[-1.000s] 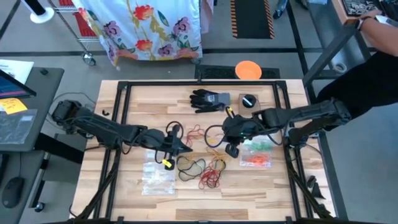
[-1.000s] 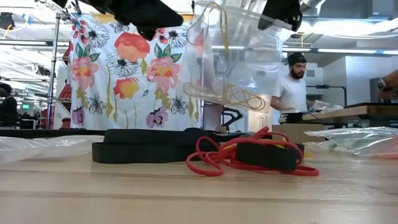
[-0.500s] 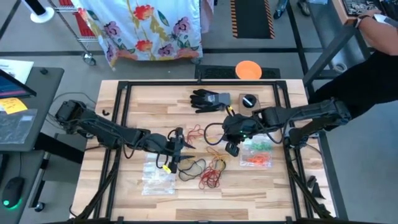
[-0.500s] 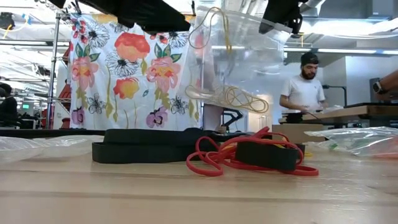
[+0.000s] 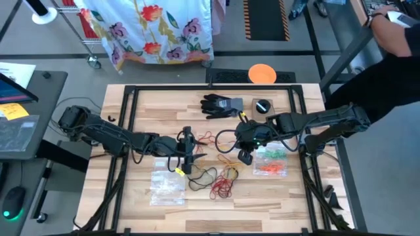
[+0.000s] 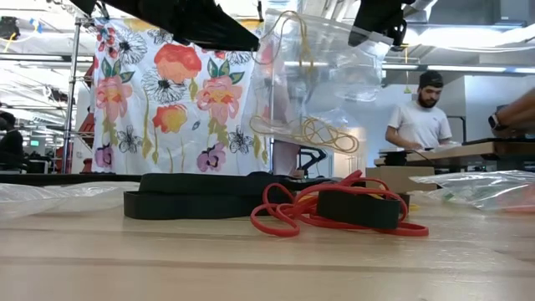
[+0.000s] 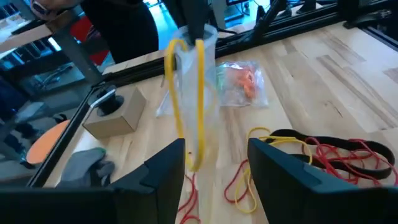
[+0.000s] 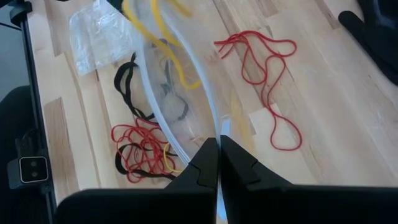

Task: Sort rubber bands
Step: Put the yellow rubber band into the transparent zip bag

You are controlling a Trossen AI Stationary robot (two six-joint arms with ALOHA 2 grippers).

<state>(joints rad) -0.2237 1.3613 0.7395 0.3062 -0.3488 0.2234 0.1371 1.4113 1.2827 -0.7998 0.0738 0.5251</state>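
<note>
High view: the left gripper (image 5: 186,155), at centre, has its fingers spread; red and black rubber bands (image 5: 220,183) lie tangled below centre.

Left wrist view: a thin yellow band (image 7: 188,99) hangs upright, long axis vertical, inside a clear bag (image 7: 200,74).

Right wrist view: the right gripper (image 8: 218,163) pinches that bag's edge.

Mid-table is crowded: left end effector (image 5: 186,155) & right end effector (image 5: 244,156) face each other, w/ a clear bag (image 6: 313,75) hanging in the gap between them (yellow bands (image 7: 186,99) draped on it). Below that, red/black rubber bands (image 5: 220,181) sprawl on the wood. Bags block the near-left (image 5: 167,185) & right (image 5: 270,161) spots. Far side: black glove (image 5: 220,105), small box (image 5: 262,106). Table (image 5: 262,210) near edge is bare wood, so is the far-left corner.
</note>
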